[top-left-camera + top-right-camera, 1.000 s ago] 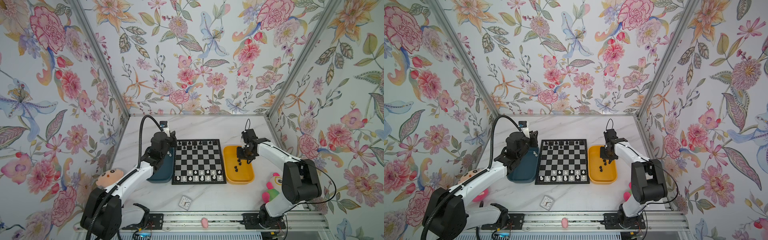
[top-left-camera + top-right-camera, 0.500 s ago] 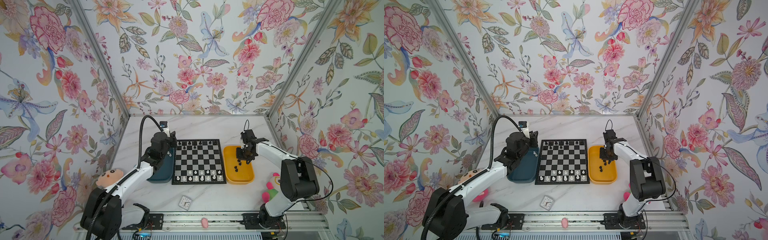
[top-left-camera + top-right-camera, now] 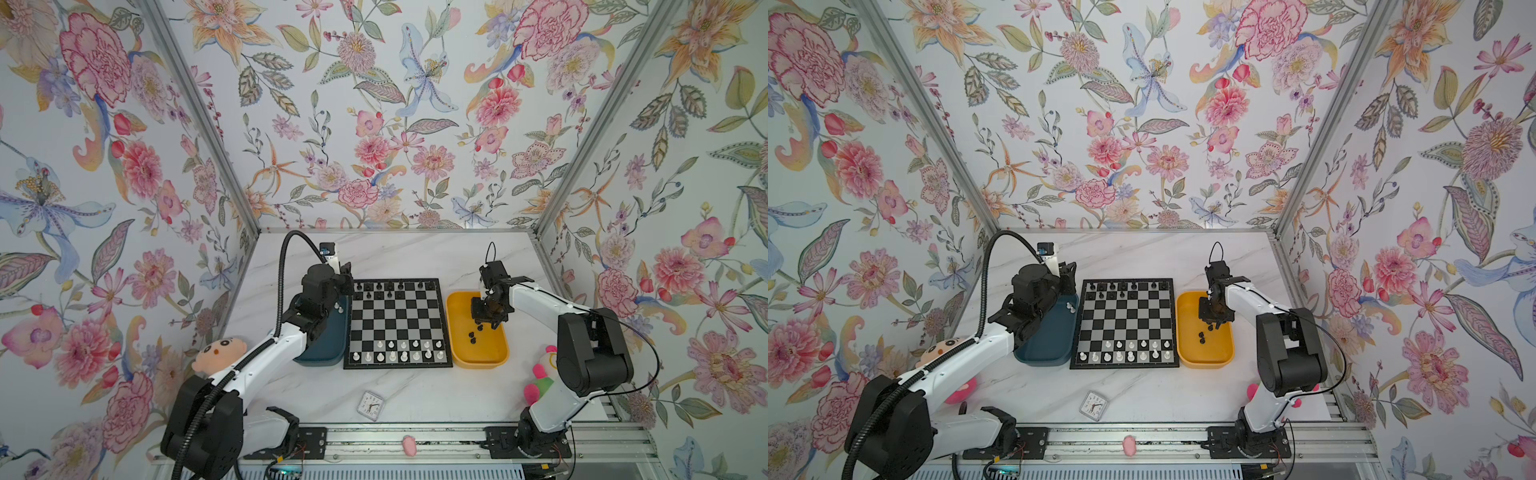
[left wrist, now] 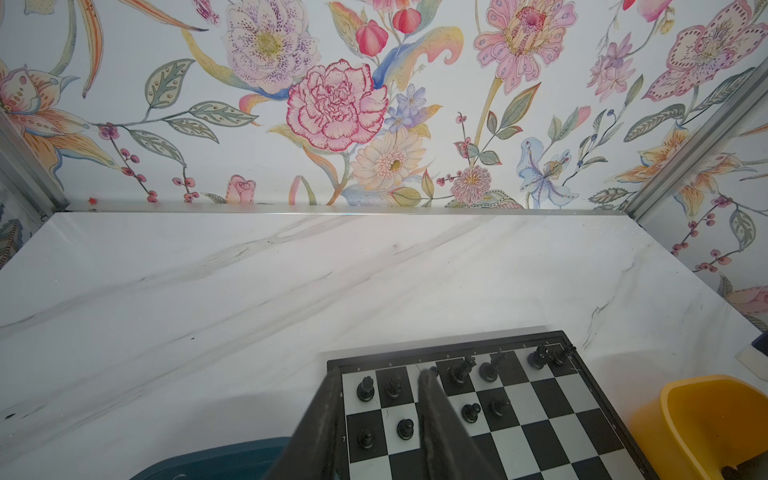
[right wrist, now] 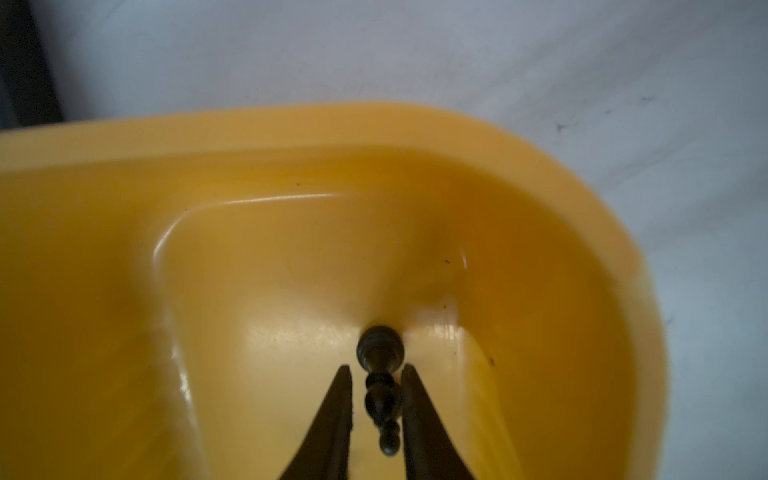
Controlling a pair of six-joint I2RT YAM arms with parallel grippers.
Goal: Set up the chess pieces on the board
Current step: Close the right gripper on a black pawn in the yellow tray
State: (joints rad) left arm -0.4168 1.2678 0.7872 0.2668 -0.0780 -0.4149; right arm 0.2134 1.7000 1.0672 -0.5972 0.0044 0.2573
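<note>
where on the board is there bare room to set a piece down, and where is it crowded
The middle rows of the board, between the black pieces at the far edge and the white pieces at the near edge, are bare. The second far row is free toward the yellow tray. Both end rows are crowded.

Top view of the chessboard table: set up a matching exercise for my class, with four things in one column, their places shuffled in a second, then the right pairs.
Things
1. white chess pieces set on the board
2. yellow tray
3. dark teal tray
4. clock

Places
A. beside the board's left edge
B. the two rows nearest the camera
C. on the table, in front of the board
D. beside the board's right edge

Pairs: 1-B; 2-D; 3-A; 4-C
</note>
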